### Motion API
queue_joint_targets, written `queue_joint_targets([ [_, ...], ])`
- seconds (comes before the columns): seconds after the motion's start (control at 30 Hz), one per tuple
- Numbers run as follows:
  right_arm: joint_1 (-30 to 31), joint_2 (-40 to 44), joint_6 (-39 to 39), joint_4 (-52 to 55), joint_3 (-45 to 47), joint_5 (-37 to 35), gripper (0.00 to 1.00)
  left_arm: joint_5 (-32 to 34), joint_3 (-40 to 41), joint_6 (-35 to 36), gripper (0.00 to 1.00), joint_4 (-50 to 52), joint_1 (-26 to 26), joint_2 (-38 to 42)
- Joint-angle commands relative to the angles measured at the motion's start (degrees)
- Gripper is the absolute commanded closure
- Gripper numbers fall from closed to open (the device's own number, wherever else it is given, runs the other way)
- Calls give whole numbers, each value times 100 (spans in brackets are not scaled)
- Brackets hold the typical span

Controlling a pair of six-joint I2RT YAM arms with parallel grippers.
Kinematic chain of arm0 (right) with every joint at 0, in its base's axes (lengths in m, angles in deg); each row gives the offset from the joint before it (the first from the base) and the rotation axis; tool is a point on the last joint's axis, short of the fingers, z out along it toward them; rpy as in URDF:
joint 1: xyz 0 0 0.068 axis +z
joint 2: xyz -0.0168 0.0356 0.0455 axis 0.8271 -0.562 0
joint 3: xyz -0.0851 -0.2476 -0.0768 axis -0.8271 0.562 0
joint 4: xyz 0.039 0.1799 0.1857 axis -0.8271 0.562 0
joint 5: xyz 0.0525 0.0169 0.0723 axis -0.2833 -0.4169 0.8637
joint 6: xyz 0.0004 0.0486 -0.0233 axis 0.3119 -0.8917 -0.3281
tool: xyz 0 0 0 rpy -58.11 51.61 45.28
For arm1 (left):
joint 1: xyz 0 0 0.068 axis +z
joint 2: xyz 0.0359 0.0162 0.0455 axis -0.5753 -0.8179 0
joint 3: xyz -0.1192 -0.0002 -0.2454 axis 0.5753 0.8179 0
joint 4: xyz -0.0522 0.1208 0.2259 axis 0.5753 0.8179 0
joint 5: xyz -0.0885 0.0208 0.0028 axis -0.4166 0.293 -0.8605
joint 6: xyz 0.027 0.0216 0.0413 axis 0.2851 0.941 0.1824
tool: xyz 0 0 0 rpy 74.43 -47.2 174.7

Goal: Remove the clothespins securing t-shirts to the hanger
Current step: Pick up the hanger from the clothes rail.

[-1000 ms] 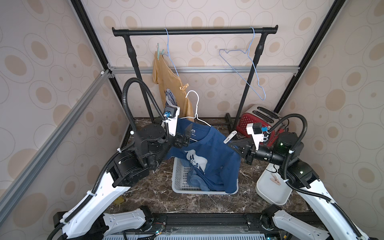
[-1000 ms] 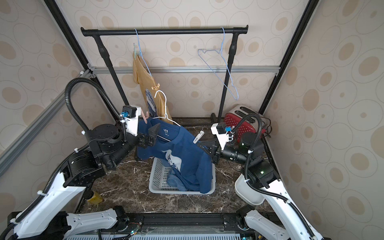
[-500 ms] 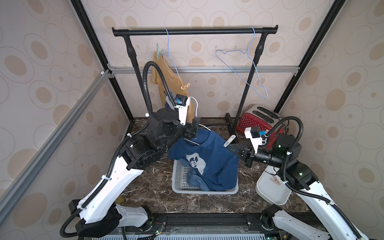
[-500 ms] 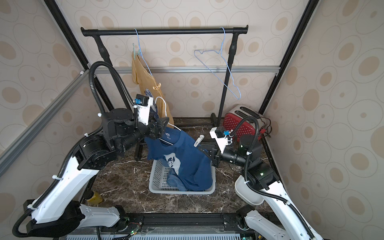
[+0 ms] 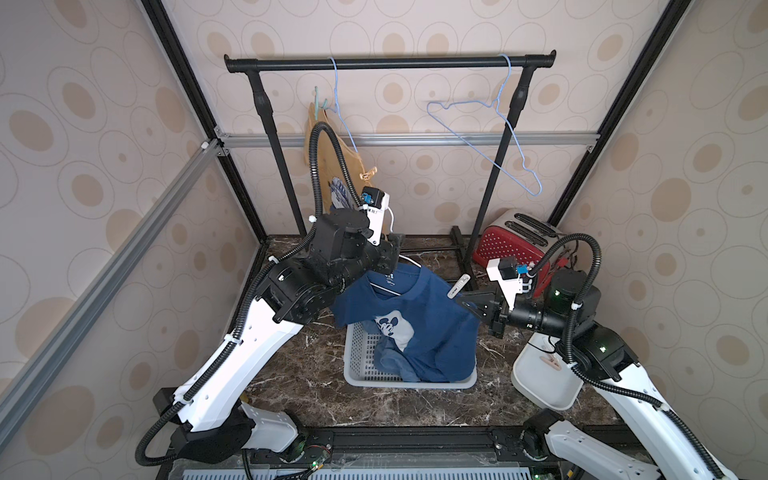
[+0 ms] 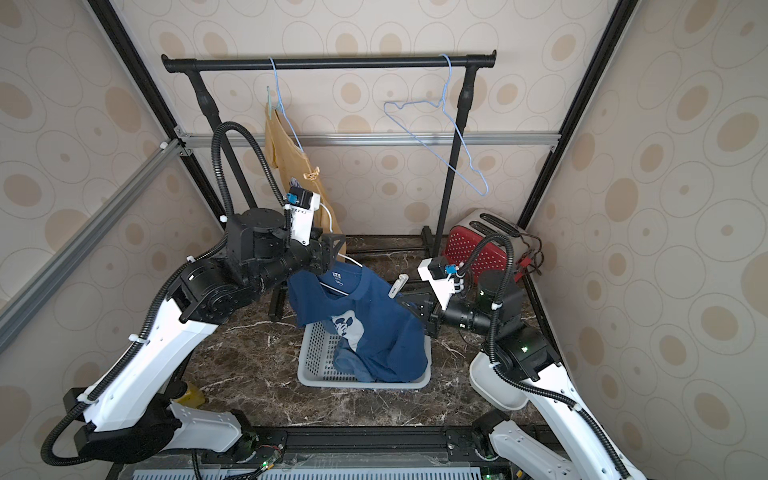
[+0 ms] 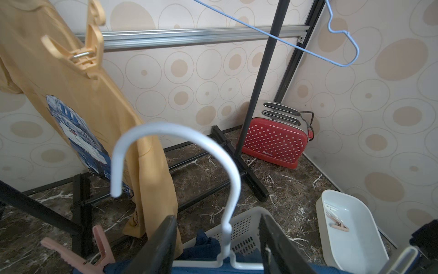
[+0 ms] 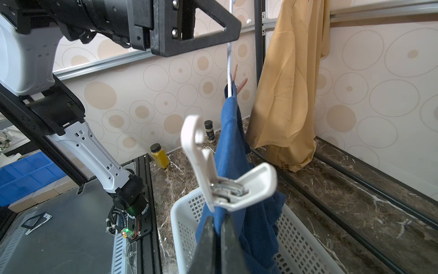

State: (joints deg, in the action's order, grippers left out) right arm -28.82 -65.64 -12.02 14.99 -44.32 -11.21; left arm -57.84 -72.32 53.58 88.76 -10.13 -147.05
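The red polka-dot toaster (image 7: 272,142) in the far right corner of the desk (image 5: 299,374) has a small white name low on its side that reads roughly "Beline", legible only in the left wrist view. The navy t-shirt (image 6: 374,328) has "UT" printed inside its collar, readable in a top view, above a white cartoon mouse. It hangs on a white hanger (image 7: 166,132) over the grey basket (image 5: 361,374) at the middle of the desk. The left jaws stand apart on either side of the hanger's neck, with a gap on each side. The right jaws are pressed together on the foot of the white clothespin (image 8: 225,175), where it bites the shirt's shoulder. A pink clothespin (image 7: 78,256) grips the other shoulder. A tan clothespin (image 7: 87,51) pins the mustard t-shirt (image 7: 94,95), which hangs at the back edge and has hem writing too small to read. The left wrist view shows clearly a loose pink pin (image 7: 339,225) in the white tray (image 7: 355,249) at the right edge. The right wrist view shows a yellow jar (image 8: 160,155) and a dark bottle (image 8: 209,131) at the left edge.
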Motion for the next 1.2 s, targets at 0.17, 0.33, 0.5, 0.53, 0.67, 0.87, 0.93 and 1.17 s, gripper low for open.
queue_joint_targets([
  [0.17,2,29,205,-131,-74,-90,100,49,-6,-8,70,-159,42,78],
  [0.33,2,-36,237,-97,-112,-74,100,156,160,59,84,-258,42,143],
  [0.5,5,-85,280,-18,-126,-112,100,233,300,134,99,-355,43,204],
  [0.53,1,-84,294,1,-129,-117,100,243,317,143,100,-363,43,205],
  [0.67,1,-107,312,48,-123,-156,93,347,418,200,100,-403,43,257],
  [0.87,3,-120,418,391,-272,-236,41,481,706,273,100,-526,41,430],
  [0.93,2,-134,400,518,-343,-287,32,501,807,274,100,-709,43,476],
  [1.17,0,-504,317,1932,-1277,-693,0,589,1423,290,100,-1172,39,666],
])
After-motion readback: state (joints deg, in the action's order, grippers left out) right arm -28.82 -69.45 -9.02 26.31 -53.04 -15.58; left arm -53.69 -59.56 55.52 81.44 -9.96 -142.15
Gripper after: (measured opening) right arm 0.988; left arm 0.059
